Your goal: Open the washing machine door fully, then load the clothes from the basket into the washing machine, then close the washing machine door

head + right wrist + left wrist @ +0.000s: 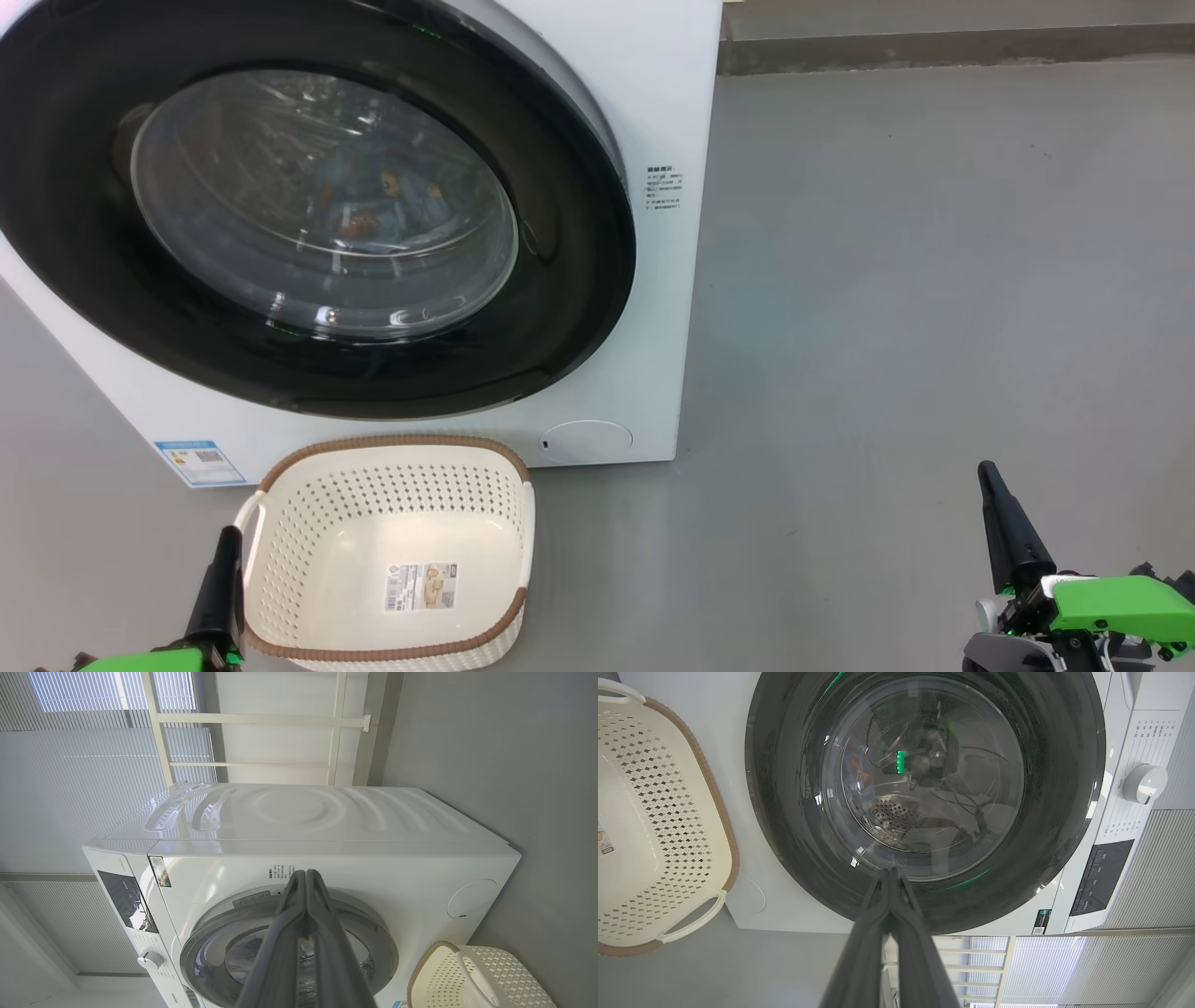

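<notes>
Plain grey floor point(934, 280) runs back to a darker skirting strip point(952, 47) at the foot of the wall. Pale slatted blinds point(70, 793) hang beside a white-barred frame point(261, 718).

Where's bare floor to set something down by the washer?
Wide grey floor right of the big white front-loading washing machine, up to the right gripper. Crowded at front-left: cream perforated plastic basket sits close before it, left gripper beside it.
</notes>
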Tool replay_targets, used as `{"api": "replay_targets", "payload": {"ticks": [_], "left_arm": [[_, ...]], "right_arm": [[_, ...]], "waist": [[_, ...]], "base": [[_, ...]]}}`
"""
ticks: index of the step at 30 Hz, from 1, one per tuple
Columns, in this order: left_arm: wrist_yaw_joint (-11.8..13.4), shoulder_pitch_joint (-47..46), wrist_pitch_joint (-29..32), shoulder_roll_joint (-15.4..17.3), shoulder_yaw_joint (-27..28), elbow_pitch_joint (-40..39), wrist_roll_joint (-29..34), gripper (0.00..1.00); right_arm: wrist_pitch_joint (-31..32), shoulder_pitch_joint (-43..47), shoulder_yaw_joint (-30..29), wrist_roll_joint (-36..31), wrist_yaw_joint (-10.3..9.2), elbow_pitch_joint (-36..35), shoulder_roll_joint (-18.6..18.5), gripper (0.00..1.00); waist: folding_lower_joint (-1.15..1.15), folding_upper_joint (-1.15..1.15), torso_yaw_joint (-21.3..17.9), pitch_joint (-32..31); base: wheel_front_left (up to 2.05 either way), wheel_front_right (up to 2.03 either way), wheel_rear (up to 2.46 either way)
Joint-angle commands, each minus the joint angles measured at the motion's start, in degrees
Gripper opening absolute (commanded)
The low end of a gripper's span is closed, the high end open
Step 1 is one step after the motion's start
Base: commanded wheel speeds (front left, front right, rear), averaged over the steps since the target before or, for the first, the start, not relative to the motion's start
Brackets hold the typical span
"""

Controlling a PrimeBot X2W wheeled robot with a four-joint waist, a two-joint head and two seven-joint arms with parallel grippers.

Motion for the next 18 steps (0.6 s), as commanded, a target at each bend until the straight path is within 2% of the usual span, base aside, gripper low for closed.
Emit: {"api": "replay_targets", "payload": {"ticks": [1,18], "left_arm": [[-0.2,-2.2,0.4,0.9,1.9,-1.5,-0.2,0.00],[-0.2,-2.2,0.4,0.9,1.9,-1.5,-0.2,0.00]], "right_arm": [[0.4,-0.6,1.4,-0.2,-0.04,-1.7,0.0,0.00],[0.5,-0.6,1.3,-0.2,-0.04,-1.7,0.0,0.00]], "waist": [[0.00,0.00,0.0,0.0],[0.00,0.00,0.0,0.0]], "base": [[0.00,0.00,0.00],[0.00,0.00,0.00]]}}
